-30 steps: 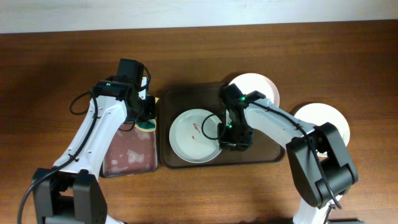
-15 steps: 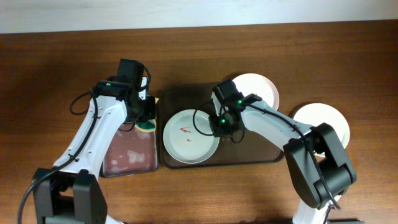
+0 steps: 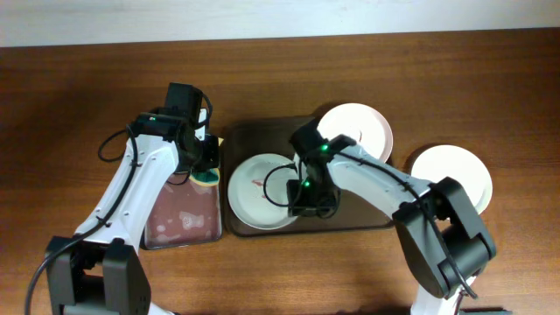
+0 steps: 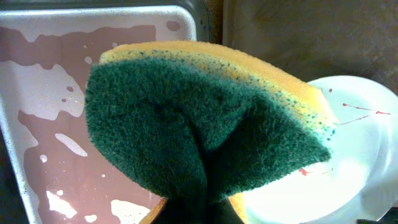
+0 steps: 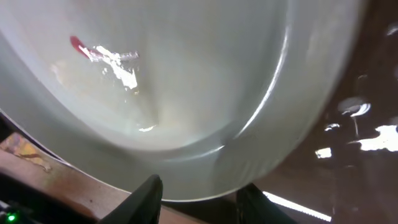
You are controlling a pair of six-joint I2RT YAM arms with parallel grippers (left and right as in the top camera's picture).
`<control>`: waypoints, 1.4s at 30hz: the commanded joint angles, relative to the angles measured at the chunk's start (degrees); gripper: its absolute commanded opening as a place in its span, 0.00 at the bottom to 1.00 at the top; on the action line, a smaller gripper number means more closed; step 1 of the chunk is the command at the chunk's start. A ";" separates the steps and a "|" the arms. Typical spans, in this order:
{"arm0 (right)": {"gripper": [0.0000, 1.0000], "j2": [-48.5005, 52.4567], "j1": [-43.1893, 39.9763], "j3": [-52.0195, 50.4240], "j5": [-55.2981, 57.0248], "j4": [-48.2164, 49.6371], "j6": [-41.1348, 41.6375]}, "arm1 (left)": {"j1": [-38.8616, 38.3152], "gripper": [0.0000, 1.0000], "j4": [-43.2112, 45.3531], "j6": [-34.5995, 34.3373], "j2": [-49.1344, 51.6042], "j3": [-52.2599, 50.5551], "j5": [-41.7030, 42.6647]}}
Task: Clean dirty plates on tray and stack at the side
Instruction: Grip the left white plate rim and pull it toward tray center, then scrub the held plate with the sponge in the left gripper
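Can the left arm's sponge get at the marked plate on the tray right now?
Probably yes: the left gripper holds the sponge just beside the plate, whose left side is bare; the right gripper sits at its right rim.

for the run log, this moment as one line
left gripper: holding sponge over small silver tray | right gripper: at dirty plate rim on brown tray, grip unclear | red marks unwiped

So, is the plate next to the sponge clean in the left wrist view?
No, the plate beside the sponge has thin red marks on its white surface.
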 commanded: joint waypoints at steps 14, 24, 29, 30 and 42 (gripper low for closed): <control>0.04 0.09 -4.81 -2.75 19.56 7.56 2.05 | -0.81 0.00 -0.13 0.72 -1.40 0.13 6.82; 0.31 0.09 -5.99 -2.75 5.07 1.49 -3.72 | -12.33 0.00 8.63 0.72 -1.29 -5.25 8.98; 0.11 0.09 -5.99 -2.75 10.88 3.63 -9.35 | -14.73 0.00 10.99 0.72 -1.18 -7.63 10.82; 0.11 0.09 -5.99 -2.75 12.39 4.59 -10.43 | -14.73 0.00 11.15 0.72 -1.14 -8.26 11.13; 0.04 0.09 -5.99 -2.75 9.88 9.40 -11.41 | -14.78 0.00 26.88 -4.31 -0.81 -20.87 26.64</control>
